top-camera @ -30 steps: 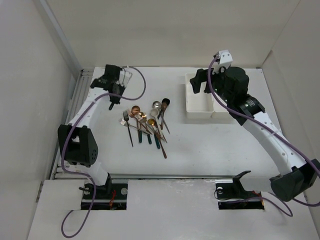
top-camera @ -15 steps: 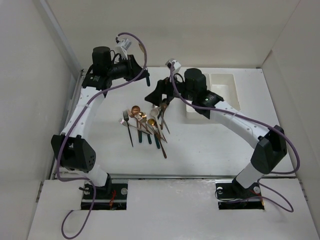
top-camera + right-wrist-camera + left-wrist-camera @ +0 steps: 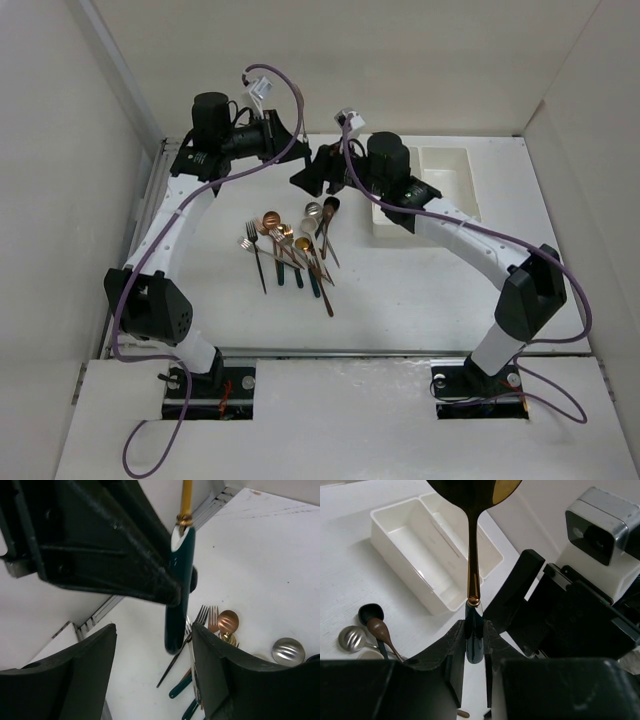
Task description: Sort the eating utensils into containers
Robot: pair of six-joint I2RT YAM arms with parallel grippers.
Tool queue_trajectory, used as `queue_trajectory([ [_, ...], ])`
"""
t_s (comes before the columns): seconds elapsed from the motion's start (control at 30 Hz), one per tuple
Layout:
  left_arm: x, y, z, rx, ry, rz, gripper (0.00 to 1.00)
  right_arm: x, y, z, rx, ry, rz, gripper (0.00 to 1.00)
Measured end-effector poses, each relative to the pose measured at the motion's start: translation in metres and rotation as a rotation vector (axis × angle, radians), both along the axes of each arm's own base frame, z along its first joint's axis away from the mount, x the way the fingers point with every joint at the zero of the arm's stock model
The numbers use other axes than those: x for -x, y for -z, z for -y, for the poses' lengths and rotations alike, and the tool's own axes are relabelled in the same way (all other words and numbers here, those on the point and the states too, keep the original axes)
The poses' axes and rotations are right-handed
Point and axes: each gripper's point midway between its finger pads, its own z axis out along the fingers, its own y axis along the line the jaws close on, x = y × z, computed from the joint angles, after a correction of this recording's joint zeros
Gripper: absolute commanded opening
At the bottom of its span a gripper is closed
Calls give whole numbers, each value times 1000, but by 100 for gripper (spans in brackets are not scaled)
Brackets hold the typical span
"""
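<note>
My left gripper [image 3: 474, 635] is shut on the dark teal handle of a spoon [image 3: 471, 555] with a gold head, held up in the air above the table. In the right wrist view that handle [image 3: 179, 590] hangs between the pads [image 3: 220, 675] of my right gripper [image 3: 154, 630], which stands open and apart from it. From above, the left gripper [image 3: 288, 140] and right gripper [image 3: 312, 175] meet behind the heap of eating utensils [image 3: 295, 245]. The white containers [image 3: 450, 175] lie at the back right, partly under the right arm.
Loose forks and spoons [image 3: 215, 625] lie on the table below the two grippers. A few spoon heads [image 3: 367, 625] lie near the bins [image 3: 415, 545]. White walls close in the table on the left, right and back.
The right arm swung left from over the bins to the left gripper, and its jaws have narrowed. The left arm rose and turned right, carrying the spoon.
</note>
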Motion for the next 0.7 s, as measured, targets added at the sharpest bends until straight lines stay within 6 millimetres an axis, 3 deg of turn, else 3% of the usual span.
queue_trajectory([
  [0.33,4,18,-3,-68,2,-18,0,-20,7,13,36,129,18,66],
  [0.47,6,20,-3,-73,9,-22,0,-23,8,15,52,143,31,51],
  [0.6,8,19,-2,-64,17,-29,0,-24,9,10,56,125,34,46],
  [0.7,7,18,-1,-53,17,-30,0,-27,12,3,59,99,34,32],
])
